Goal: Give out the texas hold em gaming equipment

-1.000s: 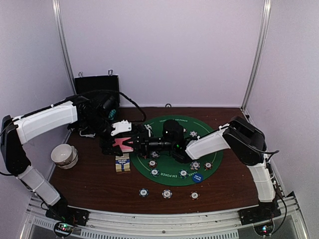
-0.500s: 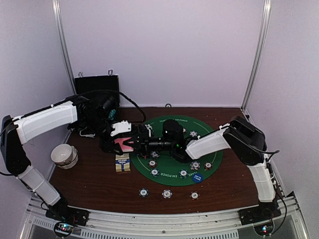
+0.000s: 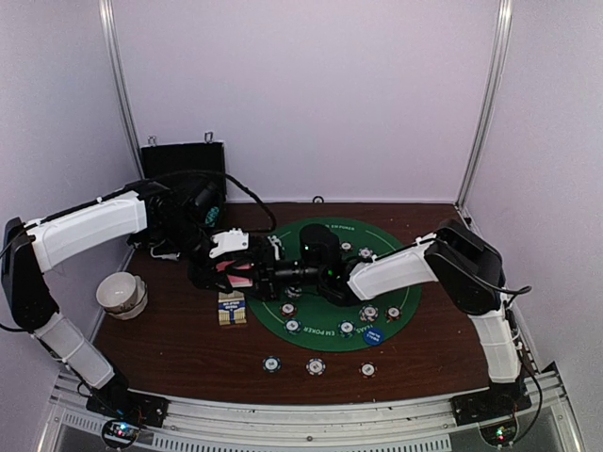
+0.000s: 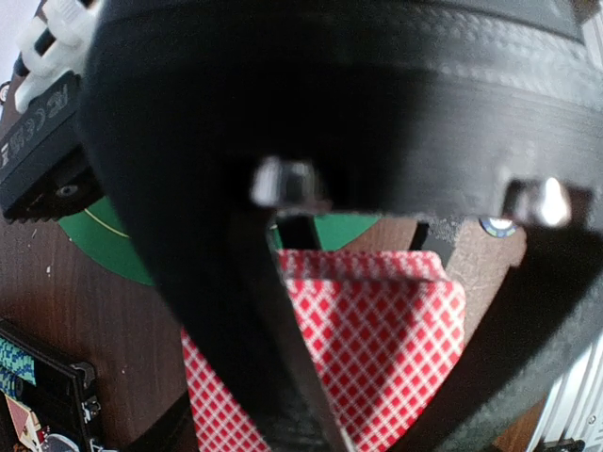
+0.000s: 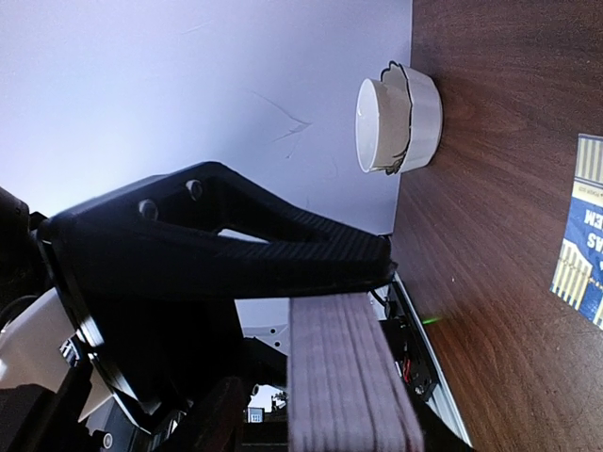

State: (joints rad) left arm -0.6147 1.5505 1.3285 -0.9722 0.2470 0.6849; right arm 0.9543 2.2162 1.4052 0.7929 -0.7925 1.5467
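Note:
A deck of red-backed playing cards is clamped between my left gripper's fingers. In the top view the deck hangs above the table just left of the green mat, with the left gripper shut on it. My right gripper faces it from the right. In the right wrist view the deck's edge stands under the upper finger, the lower finger stands off it, and the right gripper is open. Poker chips and a blue disc lie on the mat.
Three chips lie in a row on the wood in front of the mat. A blue-and-tan card box lies below the grippers. A white bowl sits at the left. A black case stands at the back left.
My left gripper closed onto the deck. My right gripper's jaws then parted from it. Both arms stayed close together over the mat's left edge.

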